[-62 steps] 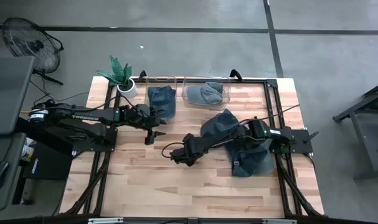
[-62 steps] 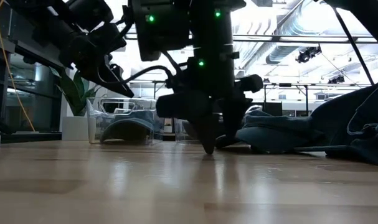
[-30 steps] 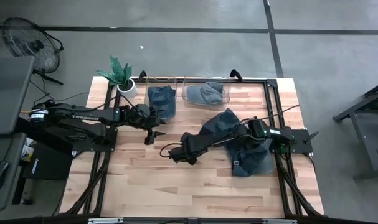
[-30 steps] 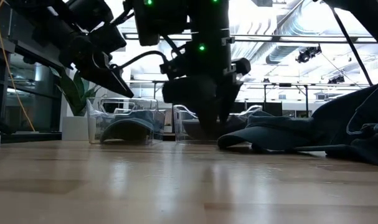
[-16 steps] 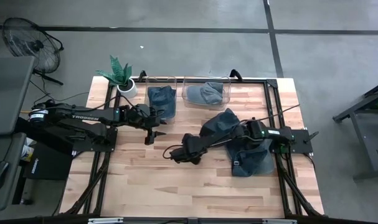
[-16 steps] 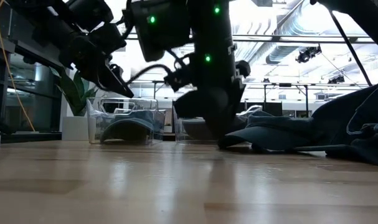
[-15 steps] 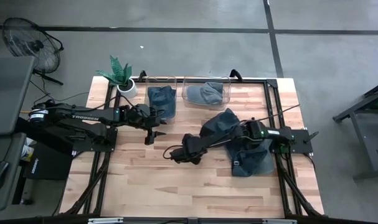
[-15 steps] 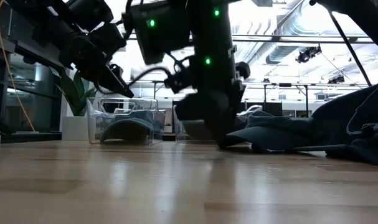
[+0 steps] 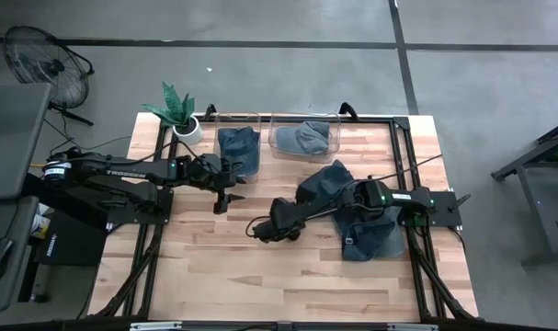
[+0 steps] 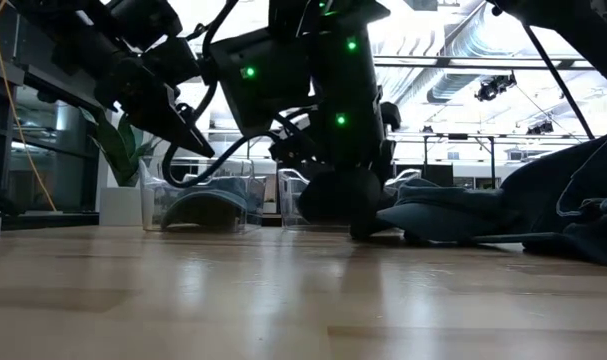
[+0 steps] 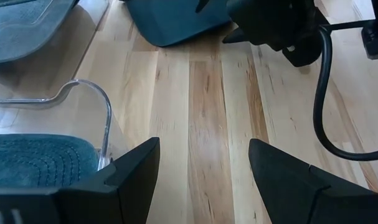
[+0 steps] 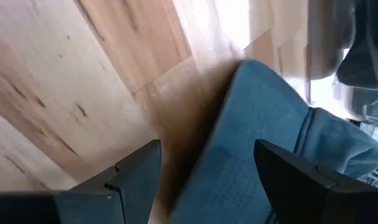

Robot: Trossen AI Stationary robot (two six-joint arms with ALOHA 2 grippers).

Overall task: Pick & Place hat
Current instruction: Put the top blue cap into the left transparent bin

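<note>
Blue hat (image 12: 251,149) lies on table (image 9: 223,267), brim between wide-open fingers of right gripper (image 12: 201,180), so it should slide lower & centre before closing, w/ left gripper (image 11: 201,180) open, idle near bin (image 9: 238,138).

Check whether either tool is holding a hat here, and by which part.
Nothing is held. The right tool is open at a blue hat's brim; the left tool is open, empty.
</note>
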